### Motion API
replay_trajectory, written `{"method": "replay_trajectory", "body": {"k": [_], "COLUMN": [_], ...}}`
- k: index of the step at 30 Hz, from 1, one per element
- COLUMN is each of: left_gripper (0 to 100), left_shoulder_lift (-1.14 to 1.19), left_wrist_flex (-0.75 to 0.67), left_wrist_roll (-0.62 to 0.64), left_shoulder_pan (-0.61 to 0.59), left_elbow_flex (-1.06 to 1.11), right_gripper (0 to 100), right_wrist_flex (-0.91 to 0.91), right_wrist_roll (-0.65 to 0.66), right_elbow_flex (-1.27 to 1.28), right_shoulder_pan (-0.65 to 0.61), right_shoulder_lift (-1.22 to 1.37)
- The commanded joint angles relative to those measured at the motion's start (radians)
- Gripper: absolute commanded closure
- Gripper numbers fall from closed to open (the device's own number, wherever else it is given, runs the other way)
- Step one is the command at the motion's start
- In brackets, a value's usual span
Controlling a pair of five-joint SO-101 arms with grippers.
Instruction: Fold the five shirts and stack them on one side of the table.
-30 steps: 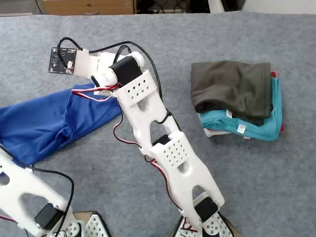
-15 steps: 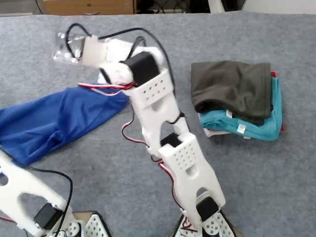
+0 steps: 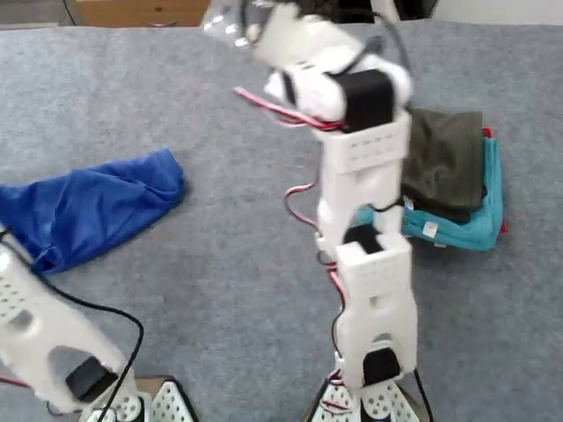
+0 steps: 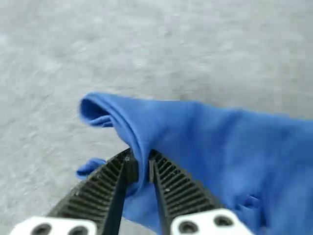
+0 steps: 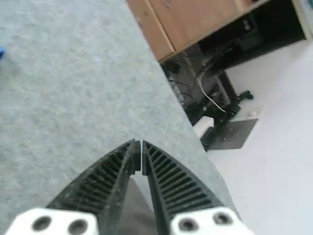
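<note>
A crumpled blue shirt (image 3: 88,209) lies on the grey table (image 3: 220,290) at the left. My left gripper (image 4: 139,160) is shut on a raised fold of this blue shirt (image 4: 205,142). The left arm (image 3: 35,330) comes in from the near-left corner. At the right stands a stack of folded shirts, a dark olive one (image 3: 449,158) on top of a teal one (image 3: 475,230). The right arm (image 3: 361,158) stands tall in front of the stack's left part. My right gripper (image 5: 141,145) is shut on nothing, high above the table's far edge.
White and red cloth edges peek out under the teal shirt. Beyond the far table edge are a wooden cabinet (image 5: 195,19) and cables (image 5: 205,93) on the floor. Bare grey table lies between the blue shirt and the stack.
The right arm has left the blue shirt's far end and swung up and to the right, toward the stack. The blue shirt has bunched up toward the left.
</note>
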Motion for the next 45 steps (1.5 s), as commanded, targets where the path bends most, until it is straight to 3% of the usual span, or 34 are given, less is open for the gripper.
{"method": "replay_trajectory", "body": {"k": [1,10,17,21,23,27,33,36,38,41,45], "left_gripper": [97,97,96,78,76,75,78,90,98,97,97], "left_shoulder_lift": [-0.222,-0.35,-0.252,-0.144,-0.104,-0.071,-0.121,-0.064,0.034,0.203,0.278], "left_wrist_flex": [0.005,0.003,-0.078,-0.106,-0.107,-0.023,0.005,-0.025,-0.129,-0.295,-0.275], "left_wrist_roll": [0.028,0.209,0.327,0.514,0.592,0.552,0.489,0.488,0.482,0.511,0.562], "left_shoulder_pan": [0.197,0.628,0.771,0.641,0.522,0.392,0.295,0.242,0.237,0.236,0.196], "left_elbow_flex": [0.216,0.513,0.538,0.495,0.417,0.206,0.094,0.194,0.311,0.461,0.392], "right_gripper": [98.4,98.4,98.4,98.4,98.4,98.4,98.4,98.4,98.4,98.4,98.4], "right_wrist_flex": [0.003,0.003,0.003,0.003,0.003,0.003,-0.014,-0.121,-0.216,-0.256,-0.229], "right_wrist_roll": [-0.006,-0.006,-0.006,-0.006,-0.006,-0.008,-0.094,-0.147,-0.183,-0.212,-0.238], "right_elbow_flex": [-0.031,-0.028,-0.028,-0.027,-0.022,0.058,0.24,0.332,0.372,0.374,0.354], "right_shoulder_pan": [0.094,0.259,0.285,0.272,0.264,0.199,-0.055,-0.172,-0.224,-0.282,-0.336], "right_shoulder_lift": [-0.082,-0.091,-0.091,-0.09,-0.088,-0.071,-0.031,0.039,0.104,0.18,0.246]}}
